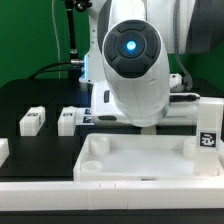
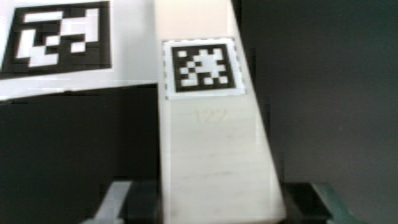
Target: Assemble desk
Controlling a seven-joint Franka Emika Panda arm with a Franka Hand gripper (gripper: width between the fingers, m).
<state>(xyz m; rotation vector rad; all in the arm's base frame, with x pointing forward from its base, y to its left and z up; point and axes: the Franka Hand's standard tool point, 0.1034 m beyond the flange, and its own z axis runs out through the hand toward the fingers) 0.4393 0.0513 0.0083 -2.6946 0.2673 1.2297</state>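
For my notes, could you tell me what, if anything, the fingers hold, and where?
The fingers flank a white desk leg, away from its tag; they grip it.

The desk slab (image 1: 130, 177) lies flat on the black bench, white, raised rim up, a round socket (image 1: 97, 147) in its corner on the exterior view's left; one square white leg (image 1: 208, 130) stands upright at its corner on the exterior view's right, tag facing out; two more legs (image 1: 32, 121) (image 1: 67, 120) lie side by side beyond the slab, apart from it; in the wrist view a tagged leg (image 2: 217, 150) lies lengthwise between the fingers (image 2: 125, 200).
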